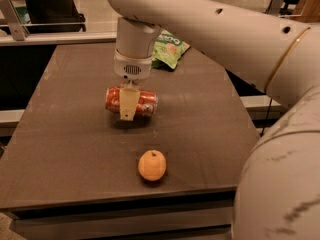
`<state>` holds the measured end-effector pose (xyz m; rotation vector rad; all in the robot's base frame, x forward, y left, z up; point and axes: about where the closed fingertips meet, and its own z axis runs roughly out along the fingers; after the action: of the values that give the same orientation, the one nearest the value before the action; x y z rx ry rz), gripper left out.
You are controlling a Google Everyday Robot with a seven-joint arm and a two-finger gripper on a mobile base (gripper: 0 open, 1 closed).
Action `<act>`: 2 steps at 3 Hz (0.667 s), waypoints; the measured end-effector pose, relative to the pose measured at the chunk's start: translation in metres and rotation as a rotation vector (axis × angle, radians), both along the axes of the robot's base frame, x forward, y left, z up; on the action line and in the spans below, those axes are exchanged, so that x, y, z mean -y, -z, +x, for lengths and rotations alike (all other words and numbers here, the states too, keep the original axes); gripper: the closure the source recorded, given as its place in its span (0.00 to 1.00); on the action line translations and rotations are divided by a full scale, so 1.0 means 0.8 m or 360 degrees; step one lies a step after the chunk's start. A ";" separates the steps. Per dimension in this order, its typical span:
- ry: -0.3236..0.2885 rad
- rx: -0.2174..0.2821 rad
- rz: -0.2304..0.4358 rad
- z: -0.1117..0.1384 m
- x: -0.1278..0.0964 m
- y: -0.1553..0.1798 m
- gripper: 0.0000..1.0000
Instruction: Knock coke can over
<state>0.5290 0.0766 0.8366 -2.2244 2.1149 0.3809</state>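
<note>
The coke can [145, 103], red with white lettering, lies on its side on the dark table [65, 134], a little left of the middle, its long axis running left to right. My gripper [127, 110] comes down from above directly over the can's middle. Its cream tip crosses the front of the can and hides the can's centre. A shadow lies just under the can.
A round orange fruit [152, 165] sits near the table's front edge, in front of the can. A green snack bag [170, 49] lies at the back, behind my wrist. My arm fills the upper right. Railings and a floor lie beyond the far edge.
</note>
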 end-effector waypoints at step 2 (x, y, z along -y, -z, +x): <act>0.0024 0.0062 -0.0029 0.010 0.004 0.001 0.36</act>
<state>0.5373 0.0733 0.8357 -2.2053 2.1233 0.3158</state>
